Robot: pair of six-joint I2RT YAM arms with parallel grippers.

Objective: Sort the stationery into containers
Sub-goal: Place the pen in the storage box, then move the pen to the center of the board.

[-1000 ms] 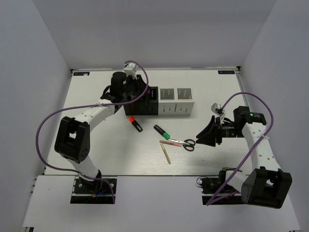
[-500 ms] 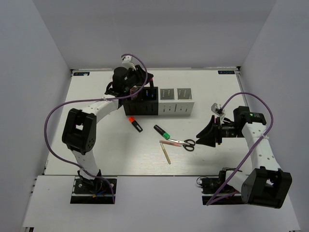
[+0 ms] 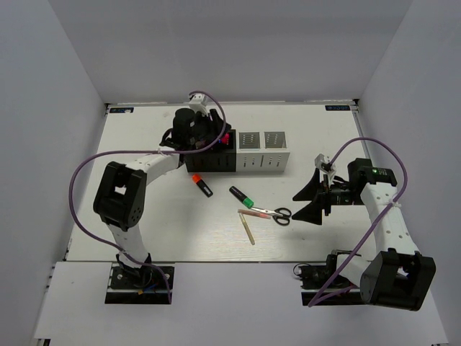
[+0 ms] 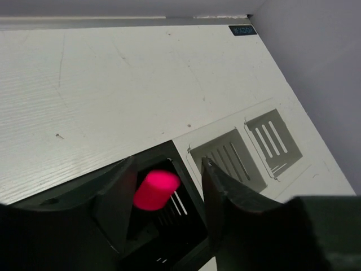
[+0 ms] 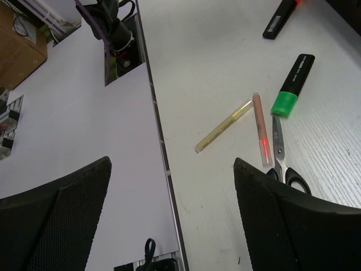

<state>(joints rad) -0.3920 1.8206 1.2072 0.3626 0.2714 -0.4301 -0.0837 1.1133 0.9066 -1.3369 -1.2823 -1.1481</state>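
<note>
My left gripper (image 3: 215, 135) (image 4: 169, 165) hangs over the black containers (image 3: 212, 161) (image 4: 186, 176), open. A pink-capped highlighter (image 4: 156, 189) stands in the black holder between the jaws, leaning by the left finger (image 4: 113, 197) and apart from the right one. Two white containers (image 3: 263, 153) (image 4: 228, 164) adjoin on the right. On the table lie an orange-capped highlighter (image 3: 202, 184) (image 5: 282, 17), a green-capped highlighter (image 3: 241, 197) (image 5: 293, 84), scissors (image 3: 274, 213) (image 5: 281, 155), a pink stick (image 3: 253, 213) (image 5: 260, 130) and a translucent yellow stick (image 3: 248, 228) (image 5: 224, 125). My right gripper (image 3: 306, 200) (image 5: 172, 164) stands wide open right of the scissors, holding nothing.
The table's near edge (image 5: 161, 147) runs under the right gripper, with a lower white shelf beyond it. Grey walls close in the table on three sides. Purple cables (image 3: 79, 180) loop from both arms.
The left jaws have opened and let go of the pink-capped highlighter in the black container; the left wrist shifted slightly right. The right gripper has opened much wider in place.
</note>
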